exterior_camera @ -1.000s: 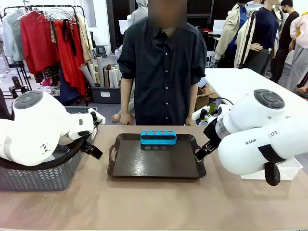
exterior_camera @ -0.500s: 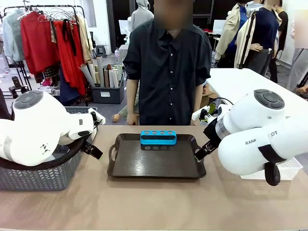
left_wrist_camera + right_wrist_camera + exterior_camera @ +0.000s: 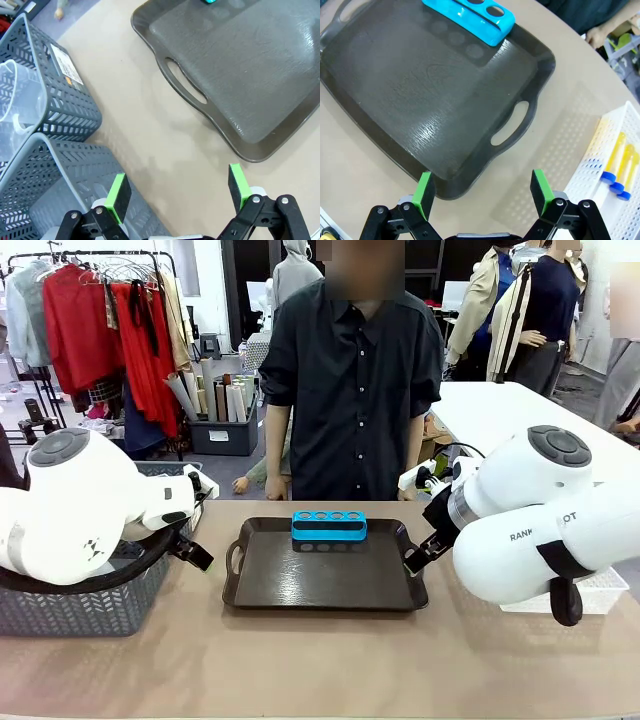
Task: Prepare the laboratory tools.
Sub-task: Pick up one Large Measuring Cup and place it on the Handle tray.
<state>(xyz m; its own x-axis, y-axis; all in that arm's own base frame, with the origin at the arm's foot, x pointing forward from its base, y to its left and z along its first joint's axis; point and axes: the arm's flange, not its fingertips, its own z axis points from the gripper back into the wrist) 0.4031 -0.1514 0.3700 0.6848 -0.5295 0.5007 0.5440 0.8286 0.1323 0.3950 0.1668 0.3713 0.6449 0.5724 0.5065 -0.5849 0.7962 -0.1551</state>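
The slim blue-capped tubes of yellow liquid (image 3: 616, 152) lie flat in the white lattice bin (image 3: 590, 160) at the bench's right edge, nearest the right jaws. Both pairs of jaws hang spread, empty; the blue tube rack (image 3: 329, 525) stands on the dark tray (image 3: 320, 590), mid-bench.

- The left arm (image 3: 75, 515) is clad in smooth, rounded white shells. A dark grey round cap (image 3: 58, 447) is set on its top joint, and a thick black cable (image 3: 110, 575) is slung beneath it.
- The right arm (image 3: 520, 560) is built alike, with dark lettering (image 3: 527, 535) printed on the shell and a black strap (image 3: 558, 562) wrapped round it.
- The left gripper (image 3: 178, 186) and the right gripper (image 3: 482, 191) are made of black links fastened with silver screws (image 3: 555, 202) and tipped with green pads (image 3: 118, 191).
- The person (image 3: 350, 380) is dressed in a dark buttoned shirt with sleeves ending near the elbow.
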